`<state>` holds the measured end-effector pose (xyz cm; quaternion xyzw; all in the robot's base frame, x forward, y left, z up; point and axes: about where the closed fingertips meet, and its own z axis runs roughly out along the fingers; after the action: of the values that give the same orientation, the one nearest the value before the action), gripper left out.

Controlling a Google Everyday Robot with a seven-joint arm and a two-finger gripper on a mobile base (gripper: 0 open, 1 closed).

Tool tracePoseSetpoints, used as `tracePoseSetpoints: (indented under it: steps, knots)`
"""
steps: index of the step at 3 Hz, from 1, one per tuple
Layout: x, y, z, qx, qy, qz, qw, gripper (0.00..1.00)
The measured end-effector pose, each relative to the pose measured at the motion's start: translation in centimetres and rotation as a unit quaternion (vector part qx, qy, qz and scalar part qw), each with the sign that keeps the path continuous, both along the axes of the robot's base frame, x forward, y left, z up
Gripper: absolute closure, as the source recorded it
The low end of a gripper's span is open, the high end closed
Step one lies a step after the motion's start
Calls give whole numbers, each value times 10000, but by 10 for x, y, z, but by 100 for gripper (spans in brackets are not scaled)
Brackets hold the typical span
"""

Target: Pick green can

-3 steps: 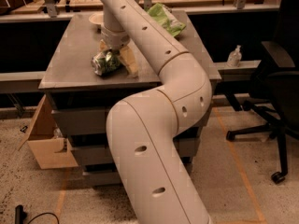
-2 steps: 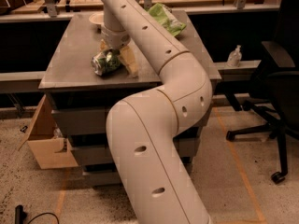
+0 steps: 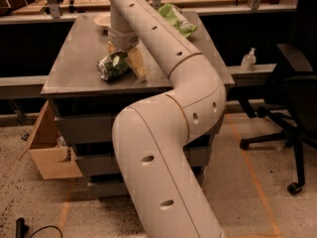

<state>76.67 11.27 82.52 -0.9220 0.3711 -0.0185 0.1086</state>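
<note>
The green can [image 3: 112,66], crushed silver metal with green print, lies on its side near the front of the grey table [image 3: 74,58]. My gripper [image 3: 124,58] has come down from the arm right at the can, touching or just beside its right end. The arm's wrist hides the can's top right part. My thick white arm bends across the middle of the view in front of the table.
A bright green snack bag [image 3: 177,20] lies at the table's back right. A pale bowl [image 3: 103,20] sits at the back behind the gripper. An open cardboard box [image 3: 49,152] stands on the floor at the left. A black office chair [image 3: 292,98] and a small bottle [image 3: 248,61] are at the right.
</note>
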Motion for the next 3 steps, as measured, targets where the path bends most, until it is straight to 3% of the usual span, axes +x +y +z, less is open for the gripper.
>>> tracePoseSetpoints:
  steps: [3]
  knots:
    - [-1,-1,4,-4,-4,-12,10000,56]
